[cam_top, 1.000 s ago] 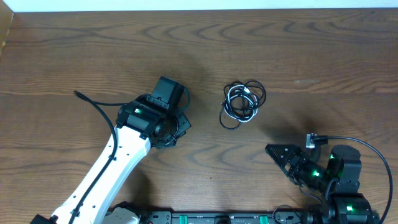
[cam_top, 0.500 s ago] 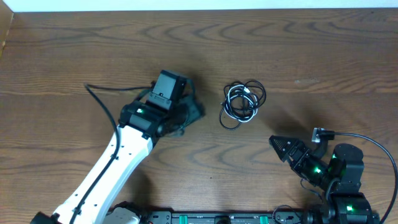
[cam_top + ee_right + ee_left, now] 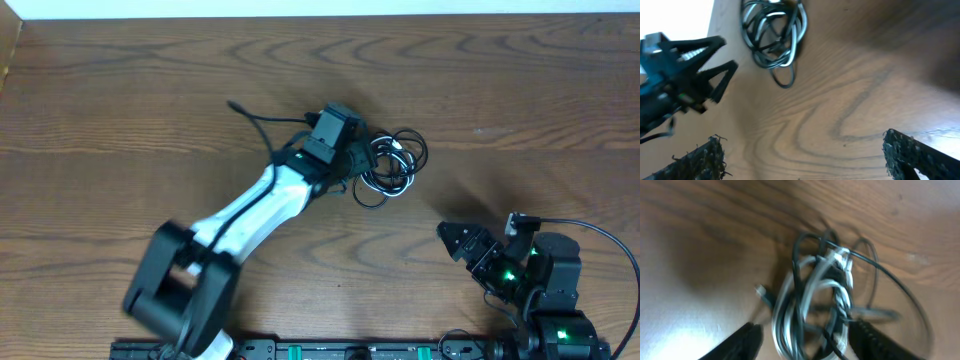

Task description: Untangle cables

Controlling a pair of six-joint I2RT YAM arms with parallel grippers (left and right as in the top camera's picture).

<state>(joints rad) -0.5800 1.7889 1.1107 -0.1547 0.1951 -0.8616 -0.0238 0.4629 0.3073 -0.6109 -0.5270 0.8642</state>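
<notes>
**Straddling the tangle: left hand (image 3: 807, 326) open at the cables (image 3: 392, 163)**

Nearest the robot's base, the right hand (image 3: 801, 137) sits low over the counter (image 3: 520, 80) at the front right. Its fingers are spread wide and nothing is between them. It is well apart from the cables.

Further out, the left arm reaches diagonally across the middle of the counter. The left hand sits at the left edge of the bundle with its fingers parted, one on each side of the bunched loops in the wrist view. That view is blurred, and no grip on any cord can be confirmed.

The cables lie in one compact knot right of centre. Black loops and one white cord are wound through each other, and a single black loop hangs off the near side. A small dark plug (image 3: 761, 291) juts from the bundle's left.

Beyond the knot lies bare wood.
</notes>
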